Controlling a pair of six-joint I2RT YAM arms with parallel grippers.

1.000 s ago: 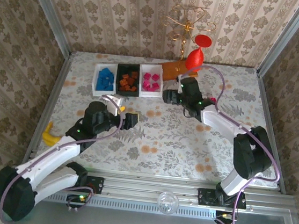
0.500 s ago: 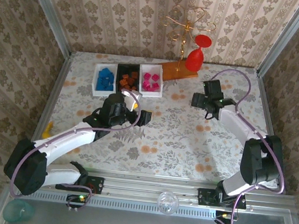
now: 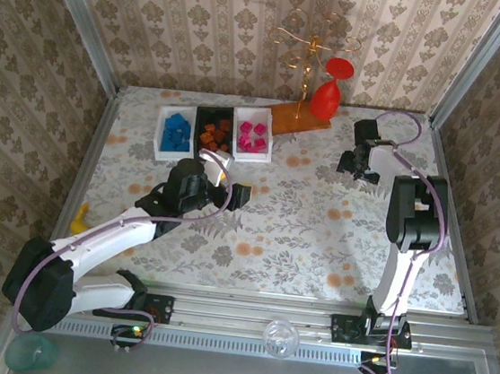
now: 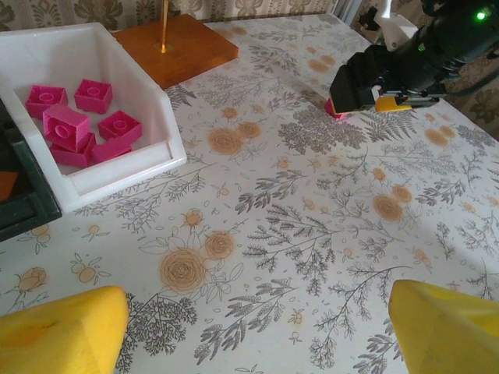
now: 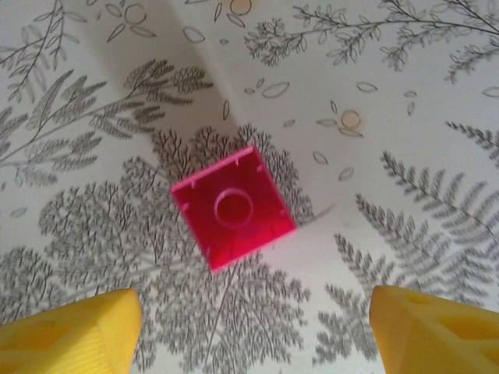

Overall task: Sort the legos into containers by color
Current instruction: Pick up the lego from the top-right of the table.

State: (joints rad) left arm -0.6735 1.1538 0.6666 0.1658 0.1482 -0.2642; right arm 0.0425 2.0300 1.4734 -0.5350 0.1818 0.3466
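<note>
This is the picking step: the right gripper (image 5: 251, 331), wide open and empty, hangs over a loose pink lego (image 5: 232, 206), well right of the pink-filled bin (image 4: 117, 167). Next, I think, it should lower and close on it.

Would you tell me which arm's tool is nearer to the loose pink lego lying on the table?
Right. The right tool hangs open just over the pink lego. The left tool, also open, is well across the table from it, near the white container of pink legos.

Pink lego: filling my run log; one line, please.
right jaws open above pink lego | lego on table | left jaws open, empty
</note>
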